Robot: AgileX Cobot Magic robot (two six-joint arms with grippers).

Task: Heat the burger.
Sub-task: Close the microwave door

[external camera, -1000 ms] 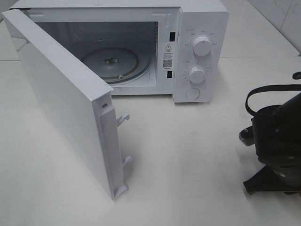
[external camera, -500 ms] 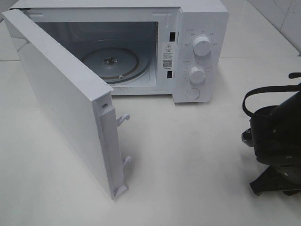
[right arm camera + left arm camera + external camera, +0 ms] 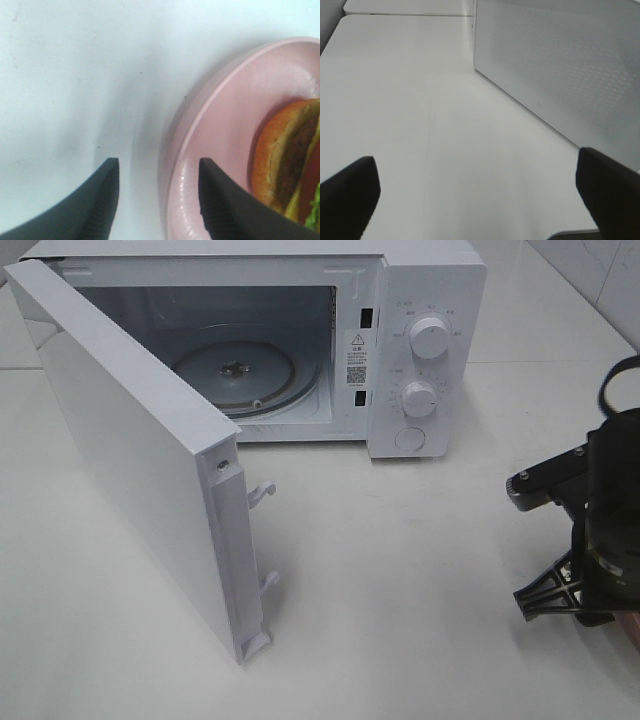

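The burger point(image 3: 287, 160), with a golden-brown bun and dark filling and green lettuce at its edge, lies on a pink plate point(image 3: 225, 115) in the right wrist view. My right gripper point(image 3: 157, 162) is open just above the plate's near rim, one finger point(image 3: 102, 200) over the white table and the other over the plate. It holds nothing. In the high view the right arm point(image 3: 600, 530) is at the right edge and hides the burger. My left gripper point(image 3: 475, 157) is wide open and empty over bare table beside the microwave's open door.
The white microwave point(image 3: 425, 350) stands at the back with its door point(image 3: 140, 440) swung wide open toward the front left. The glass turntable point(image 3: 235, 375) inside carries nothing. White table point(image 3: 400, 590) lies between the microwave and the right arm.
The right arm has turned its wrist and shifted toward the right edge of the high view, and its jaws have stayed open. The microwave and door have not moved.
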